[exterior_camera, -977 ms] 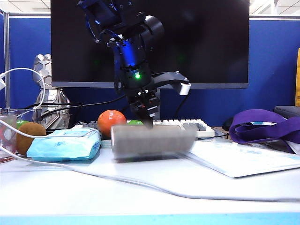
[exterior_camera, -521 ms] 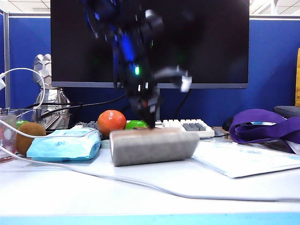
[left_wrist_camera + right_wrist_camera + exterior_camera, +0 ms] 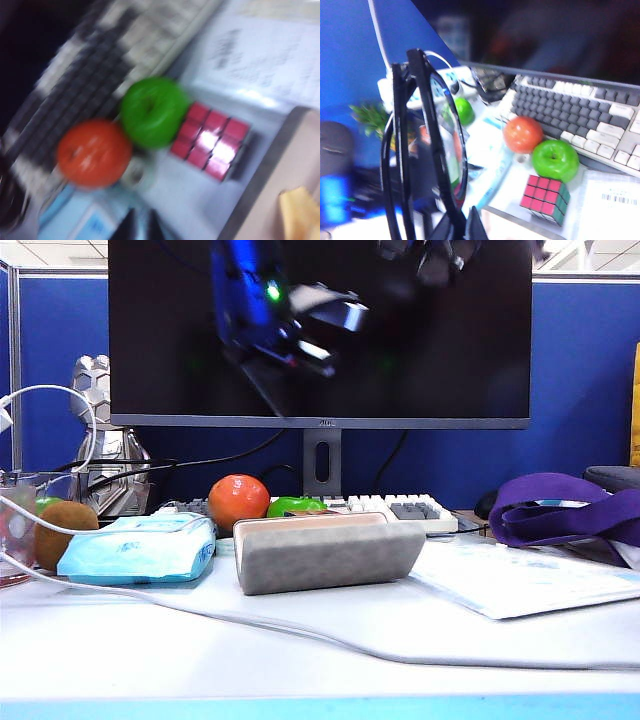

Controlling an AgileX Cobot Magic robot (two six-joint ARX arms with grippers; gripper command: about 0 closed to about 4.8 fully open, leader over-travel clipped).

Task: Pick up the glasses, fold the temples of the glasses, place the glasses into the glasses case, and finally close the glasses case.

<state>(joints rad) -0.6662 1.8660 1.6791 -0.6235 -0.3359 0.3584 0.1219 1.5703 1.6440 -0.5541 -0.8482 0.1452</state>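
The grey glasses case lies mid-table, a tan rim showing along its top. Its tan lining with a yellow cloth shows in the left wrist view, and its rim in the right wrist view. My left gripper hangs blurred high above the case in front of the monitor. Its fingertips stand close together with nothing between them. My right gripper is shut on the black glasses, held upright above the table. The temples run alongside the frame. The right arm barely enters at the top.
Behind the case sit an orange, a green apple, a Rubik's cube and a keyboard. A light-blue wipes pack and kiwi lie left. Papers and a purple strap lie right. A cable crosses the front.
My left gripper has lifted off the top of the case and risen up and to the left. The case, blurred a second ago, now rests still.
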